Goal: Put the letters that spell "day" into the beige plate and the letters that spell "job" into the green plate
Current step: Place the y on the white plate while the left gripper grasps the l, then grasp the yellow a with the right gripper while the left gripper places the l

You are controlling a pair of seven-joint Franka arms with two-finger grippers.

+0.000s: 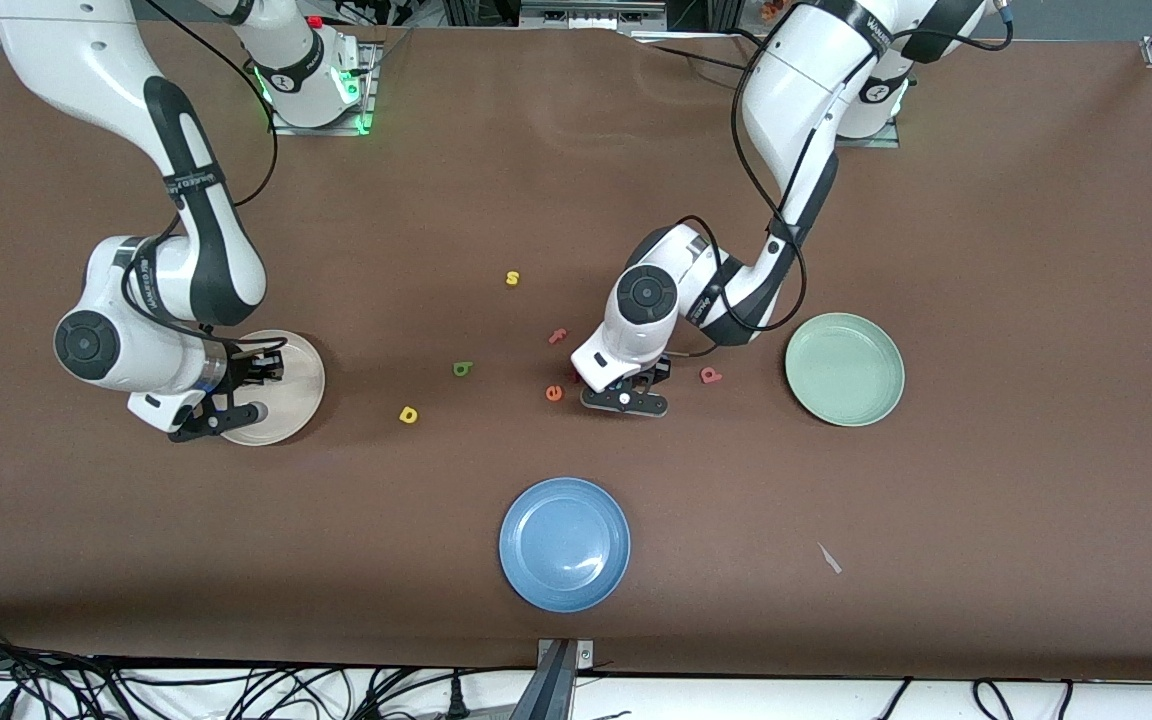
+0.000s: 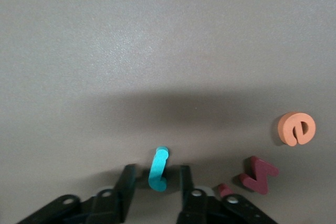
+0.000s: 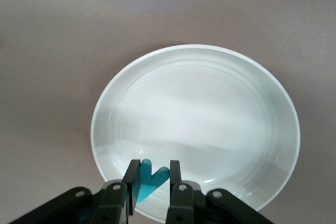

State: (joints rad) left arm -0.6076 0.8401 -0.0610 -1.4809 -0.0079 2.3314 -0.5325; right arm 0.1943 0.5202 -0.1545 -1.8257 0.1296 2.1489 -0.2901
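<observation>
My left gripper [image 1: 626, 396] is down at the table's middle, open, its fingers [image 2: 126, 182] standing either side of the teal j [image 2: 159, 163] with a gap on each side. The salmon-red looped letter [image 1: 710, 375] lies between it and the green plate [image 1: 844, 369]. My right gripper [image 1: 261, 372] hangs over the beige plate [image 1: 296, 400], shut on the teal y [image 3: 152, 179]. The green looped letter [image 1: 462, 369] and the yellow looped letter [image 1: 408, 414] lie on the table between the two grippers.
An orange e [image 1: 554, 393], a red f [image 1: 558, 336] and a dark red letter [image 2: 260, 174] lie close around my left gripper. A yellow s [image 1: 512, 278] sits farther from the front camera. The blue plate [image 1: 564, 543] stands nearest the camera, a small white scrap [image 1: 829, 558] beside it.
</observation>
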